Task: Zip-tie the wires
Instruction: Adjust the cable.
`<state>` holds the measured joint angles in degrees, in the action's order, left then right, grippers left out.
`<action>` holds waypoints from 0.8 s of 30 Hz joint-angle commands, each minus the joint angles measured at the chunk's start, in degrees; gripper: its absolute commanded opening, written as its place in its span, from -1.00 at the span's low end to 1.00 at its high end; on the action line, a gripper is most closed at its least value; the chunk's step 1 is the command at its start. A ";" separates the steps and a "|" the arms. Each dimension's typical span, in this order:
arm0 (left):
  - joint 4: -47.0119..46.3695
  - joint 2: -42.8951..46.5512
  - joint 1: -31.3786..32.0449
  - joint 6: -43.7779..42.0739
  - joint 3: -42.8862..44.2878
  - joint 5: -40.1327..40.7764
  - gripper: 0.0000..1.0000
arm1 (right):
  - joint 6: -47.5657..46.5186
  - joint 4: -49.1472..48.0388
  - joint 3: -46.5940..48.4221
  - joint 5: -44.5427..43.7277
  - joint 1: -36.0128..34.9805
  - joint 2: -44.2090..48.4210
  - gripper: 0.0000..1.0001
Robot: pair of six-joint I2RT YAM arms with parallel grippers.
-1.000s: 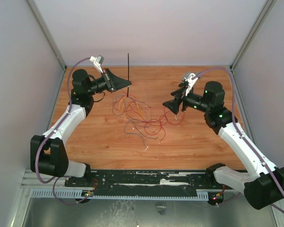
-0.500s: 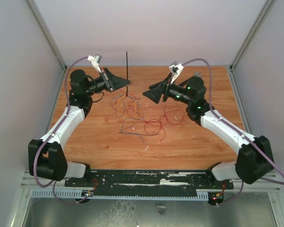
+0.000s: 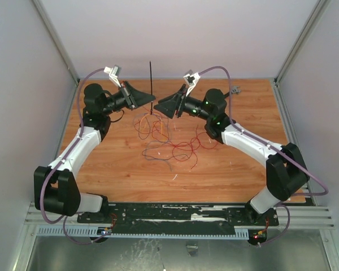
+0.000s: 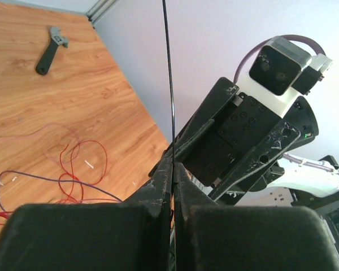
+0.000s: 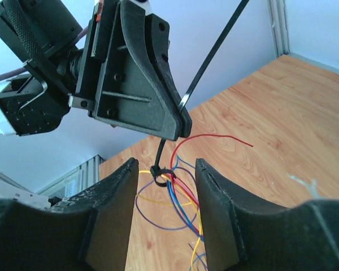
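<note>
Right gripper (image 5: 165,169) has swung in beside the left gripper (image 4: 172,168), jaws half apart, holding nothing, flanking the zip tie (image 4: 167,73) head looped round the wires (image 5: 181,195). Left clamps the upright strip. Cinching step, I judge; next: pinch head, pull tight.

Zip tie (image 4: 168,84): upper end cut off at top edge, both wrist views; lower part hidden inside left gripper (image 4: 172,172), left wrist view. Wires (image 3: 178,148): strands too fine to separate, centre of overhead view.
</note>
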<state>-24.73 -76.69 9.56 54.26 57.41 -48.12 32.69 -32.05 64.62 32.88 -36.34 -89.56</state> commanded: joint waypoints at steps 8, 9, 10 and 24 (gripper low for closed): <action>-2.20 0.48 0.46 -0.23 -0.23 0.44 -1.00 | 1.68 -3.10 4.89 2.88 -2.39 -4.82 -0.32; -2.25 0.41 0.46 -0.21 -0.20 0.36 -1.00 | 1.80 -3.17 4.94 2.97 -2.48 -5.02 -0.35; -2.25 0.40 0.46 -0.21 -0.21 0.34 -1.00 | 1.85 -3.27 5.03 3.04 -2.62 -5.20 -0.39; -2.34 -0.04 0.63 -0.12 -0.06 0.32 -1.00 | 0.57 -2.30 6.09 2.24 -2.90 -4.88 -0.57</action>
<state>-25.17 -76.77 9.89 54.28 57.41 -47.64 34.26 -33.52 68.03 35.35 -38.63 -94.83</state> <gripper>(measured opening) 0.017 0.213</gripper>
